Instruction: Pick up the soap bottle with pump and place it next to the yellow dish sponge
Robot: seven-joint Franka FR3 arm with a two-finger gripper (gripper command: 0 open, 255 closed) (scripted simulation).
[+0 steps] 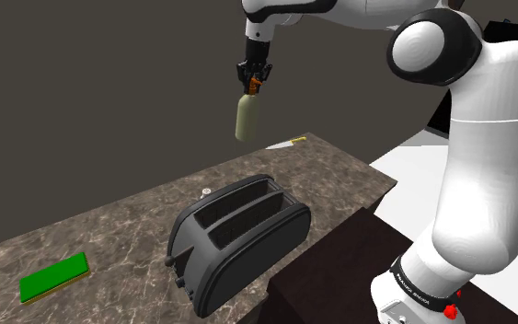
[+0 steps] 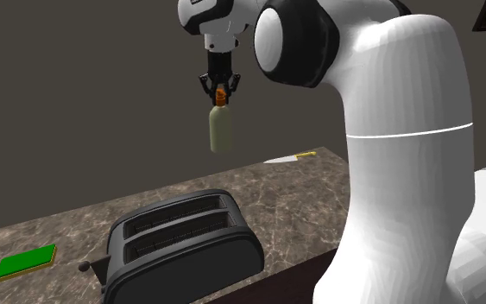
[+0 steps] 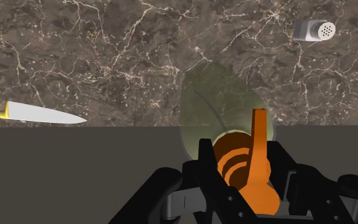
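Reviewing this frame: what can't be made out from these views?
Knife: handle end cut off by the wrist view's edge.
Shaker: in the shoulder view just a speck behind the toaster, too small to read.
Soap bottle: base hidden by its own body in the wrist view.
Gripper: pad contact hidden by the orange pump, wrist view.

dark marbled counter (image 1: 109, 221) | black toaster (image 1: 238, 239) | green-topped sponge (image 1: 54, 277) | knife (image 3: 44, 114) | shaker (image 3: 314, 30)
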